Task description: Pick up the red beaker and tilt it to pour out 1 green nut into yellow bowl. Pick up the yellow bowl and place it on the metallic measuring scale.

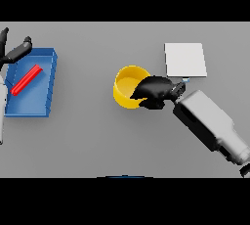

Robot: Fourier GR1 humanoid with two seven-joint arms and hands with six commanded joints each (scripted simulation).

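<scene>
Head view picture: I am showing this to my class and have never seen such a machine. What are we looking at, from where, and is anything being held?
The camera sits in a humanoid robot's head, looking down at a grey table. The right hand, dark on a white and grey arm, reaches over the yellow bowl and grips its rim. Beside it lies the flat pale scale. At the far left the left hand hovers by a blue tray holding a red beaker on its side, untouched.

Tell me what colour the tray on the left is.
Blue tray, seen in the head view.
</scene>
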